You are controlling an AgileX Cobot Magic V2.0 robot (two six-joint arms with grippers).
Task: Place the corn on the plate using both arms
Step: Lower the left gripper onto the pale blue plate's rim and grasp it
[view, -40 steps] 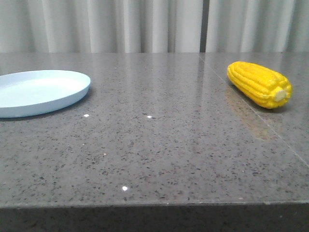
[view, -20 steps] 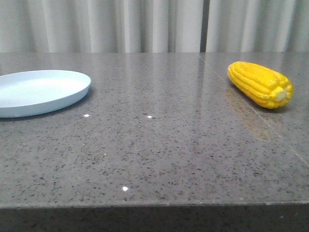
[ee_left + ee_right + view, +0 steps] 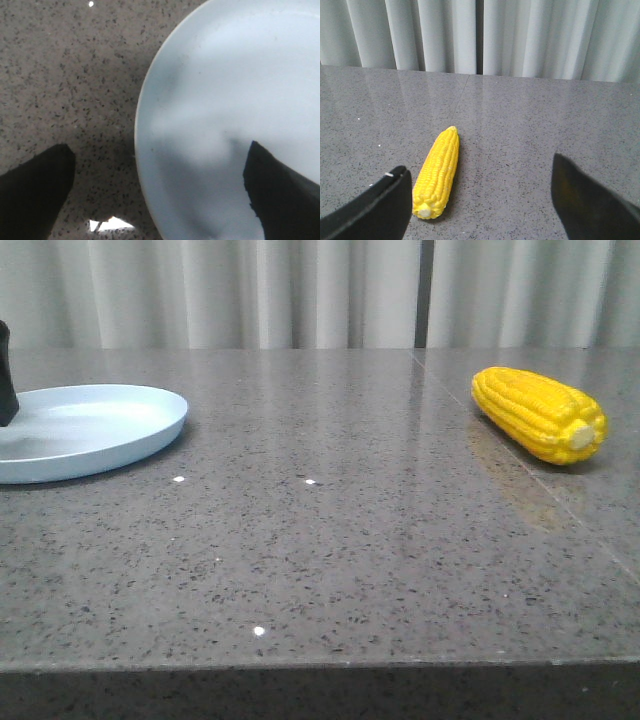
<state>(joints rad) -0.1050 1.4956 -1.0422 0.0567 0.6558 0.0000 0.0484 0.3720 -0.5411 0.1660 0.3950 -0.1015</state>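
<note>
— Nearest the front edge? Bare speckled grey table [image 3: 330, 560], nothing more.

— Further back, left: pale blue plate [image 3: 85, 430], left gripper [image 3: 155, 192] hanging over its rim — jaws spread wide, one finger above the plate, the other above the table.

— And right? Corn [image 3: 538, 413] lying flat on the table, well apart from the plate, stub end forward. Right gripper [image 3: 480, 200] wide open too, gripping nothing — short of the corn.

— Behind everything: grey curtain [image 3: 320, 290].

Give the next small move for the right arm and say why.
Probably ease the right end effector forward and down, shifting sideways toward the corn: its fingers are spread wide, and the cob lies untouched on the table, off to one finger's side, far from the plate.
</note>
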